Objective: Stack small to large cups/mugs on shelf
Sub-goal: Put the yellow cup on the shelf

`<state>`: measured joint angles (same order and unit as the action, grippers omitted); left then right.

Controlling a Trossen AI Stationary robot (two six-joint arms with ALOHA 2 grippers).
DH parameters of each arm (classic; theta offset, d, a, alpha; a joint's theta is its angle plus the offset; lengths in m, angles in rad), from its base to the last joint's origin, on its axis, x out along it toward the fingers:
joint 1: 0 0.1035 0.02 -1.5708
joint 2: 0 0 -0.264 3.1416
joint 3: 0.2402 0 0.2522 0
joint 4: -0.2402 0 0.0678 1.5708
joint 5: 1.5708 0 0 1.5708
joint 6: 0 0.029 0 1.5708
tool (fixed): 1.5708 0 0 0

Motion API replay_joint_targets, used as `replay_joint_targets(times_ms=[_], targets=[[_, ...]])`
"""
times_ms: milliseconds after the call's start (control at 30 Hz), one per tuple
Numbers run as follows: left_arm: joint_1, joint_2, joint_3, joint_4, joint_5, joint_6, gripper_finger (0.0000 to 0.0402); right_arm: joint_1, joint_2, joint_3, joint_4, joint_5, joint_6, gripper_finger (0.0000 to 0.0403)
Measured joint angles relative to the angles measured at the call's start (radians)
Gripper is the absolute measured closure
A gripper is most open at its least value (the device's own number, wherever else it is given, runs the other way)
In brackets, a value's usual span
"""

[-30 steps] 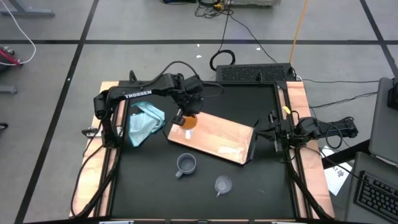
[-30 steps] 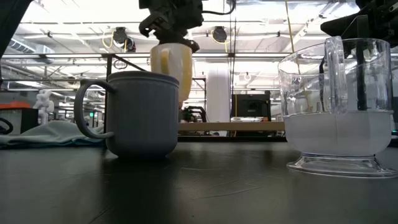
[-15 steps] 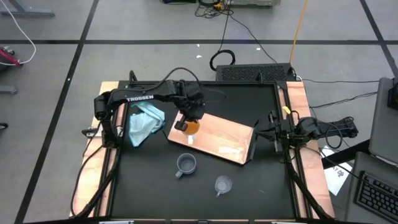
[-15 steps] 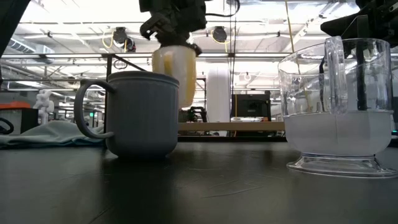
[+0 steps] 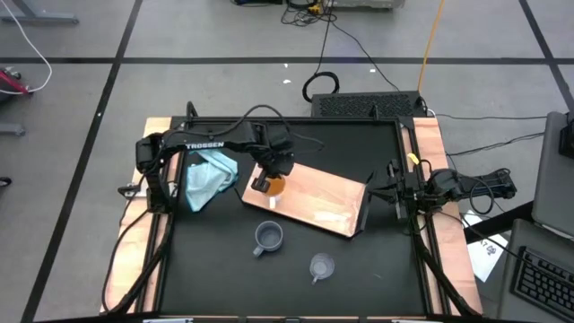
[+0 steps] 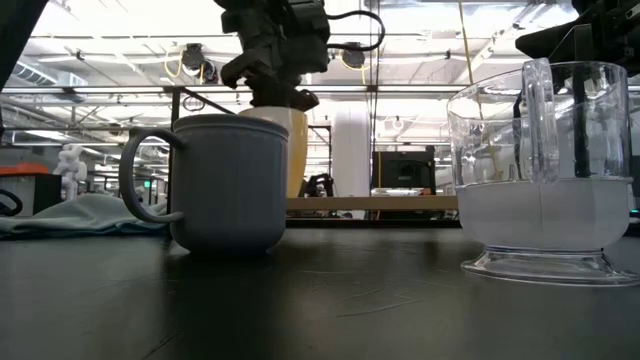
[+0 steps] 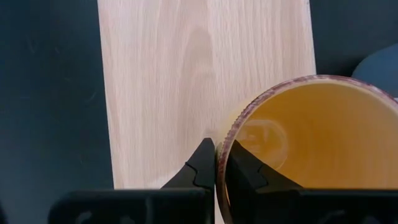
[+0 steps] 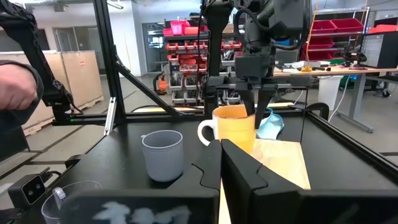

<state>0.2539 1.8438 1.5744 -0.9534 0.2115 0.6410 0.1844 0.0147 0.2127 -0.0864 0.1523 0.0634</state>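
One mug of three is at the shelf (image 5: 309, 201); two are not yet there. The orange mug (image 5: 272, 184) is gripped by its rim in the left gripper (image 5: 267, 177), one finger inside the wall and one outside, nearly shut on the thin edge. It is held over the shelf's end nearest the teal cloth (image 5: 208, 176). Whether its base touches the wood cannot be told; in the low view the lower part is hidden behind the grey mug (image 6: 225, 182).

The grey mug and the clear cup (image 5: 321, 266) stand on the black table (image 5: 215, 269), near the shelf but apart from it and from each other. By judgement the task is at an early stage: the first mug is to be released, then the other two fetched. No nesting has begun.

The right gripper (image 5: 395, 189) is parked at the table's right edge, fully closed and empty.

The orange mug is glossy, cylindrical, with a pale handle and a darker rim line. The grey mug is matt, straight-walled, with a loop handle. The clear cup is transparent, faceted near its foot, with a moulded handle. The shelf is a flat board of pale, straight-grained wood with a dark bracket at its far end.
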Motion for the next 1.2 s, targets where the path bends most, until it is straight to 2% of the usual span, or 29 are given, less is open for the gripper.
replay_joint_targets(times_ms=[400, 700, 1200], targets=[[0.007, -0.009, -0.027, 0.029, -0.001, -0.007, 0.0386, 0.0, 0.0, 0.0, 0.0, 0.0, 0.0, 0.0403], [-0.024, -0.006, -0.031, 0.034, -0.038, 0.008, 0.0327, 0.0, 0.0, 0.0, 0.0, 0.0, 0.0, 0.0403], [-0.04, -0.006, -0.03, 0.069, -0.037, -0.06, 0.0319, 0.0, 0.0, 0.0, 0.0, 0.0, 0.0, 0.0403]])
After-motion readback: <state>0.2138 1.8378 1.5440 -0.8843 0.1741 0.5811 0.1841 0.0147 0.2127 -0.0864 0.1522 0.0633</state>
